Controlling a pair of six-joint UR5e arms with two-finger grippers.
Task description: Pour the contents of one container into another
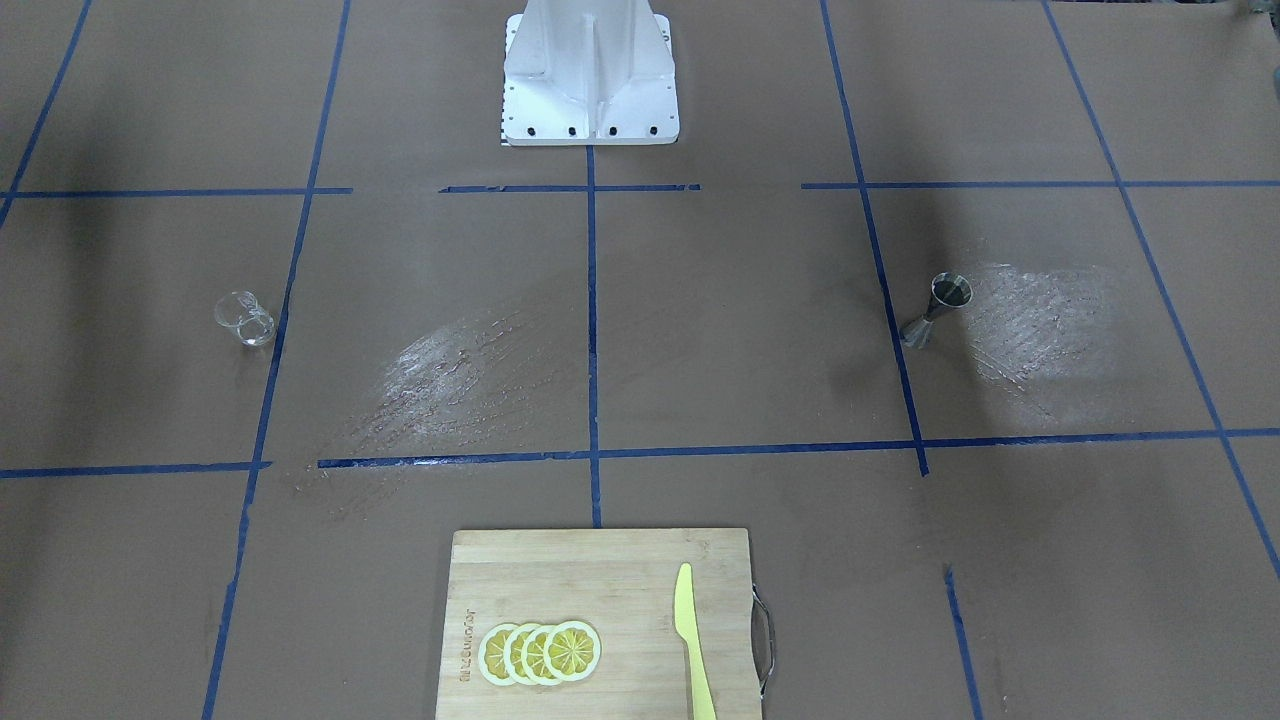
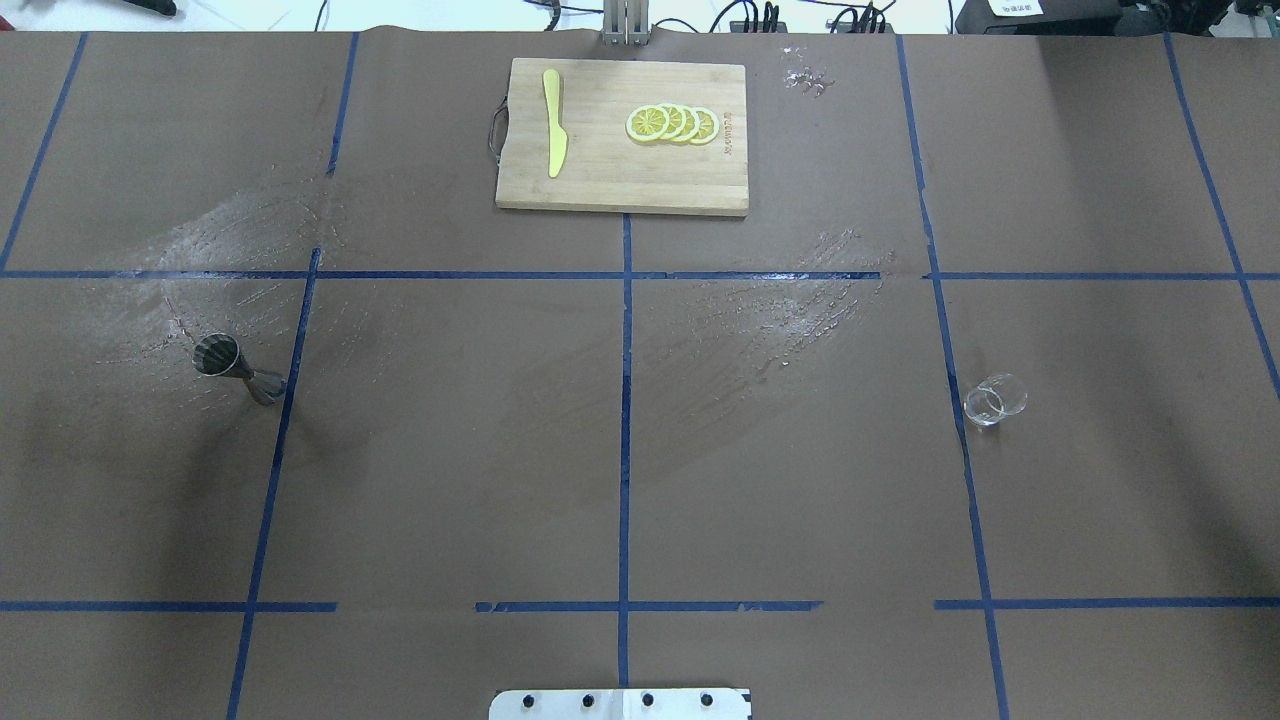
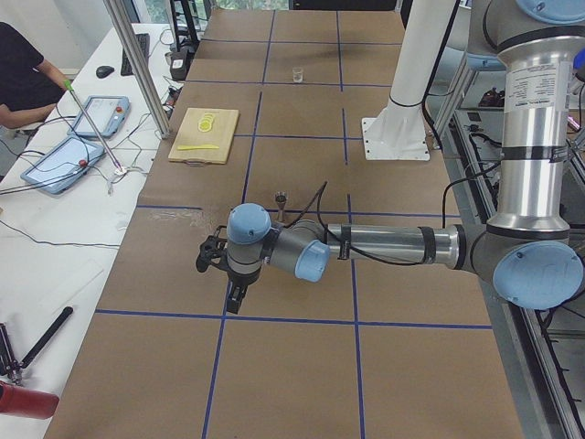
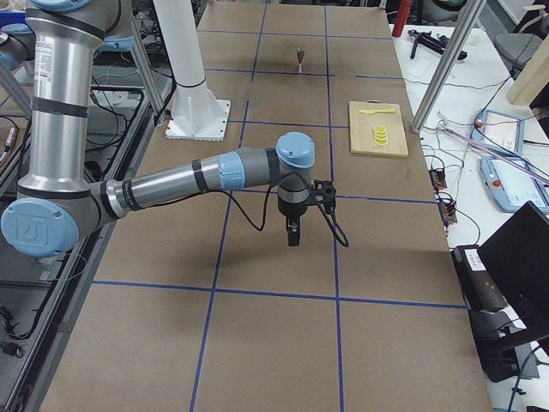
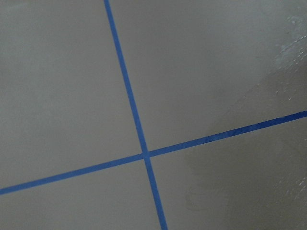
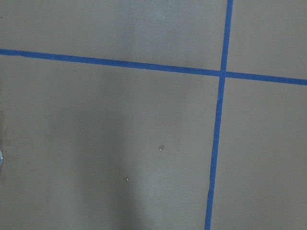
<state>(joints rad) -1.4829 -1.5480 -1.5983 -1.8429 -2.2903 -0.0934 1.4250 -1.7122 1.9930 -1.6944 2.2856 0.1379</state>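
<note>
A steel jigger (image 1: 935,310) (image 2: 238,368) stands upright on the brown paper on my left side. A small clear glass (image 1: 245,319) (image 2: 994,400) stands on my right side. Both arms are outside the overhead and front views. My left gripper (image 3: 236,297) shows only in the exterior left view, hanging over the table nearer that camera than the jigger (image 3: 281,196). My right gripper (image 4: 292,233) shows only in the exterior right view, pointing down. Whether either is open or shut I cannot tell. Both wrist views show only paper and blue tape.
A wooden cutting board (image 2: 600,180) with lemon slices (image 2: 672,123) and a yellow knife (image 2: 553,120) lies at the table's far middle edge. The white robot base (image 1: 590,75) stands at the near middle. Wet smears mark the paper. A person (image 3: 23,78) sits beside tablets.
</note>
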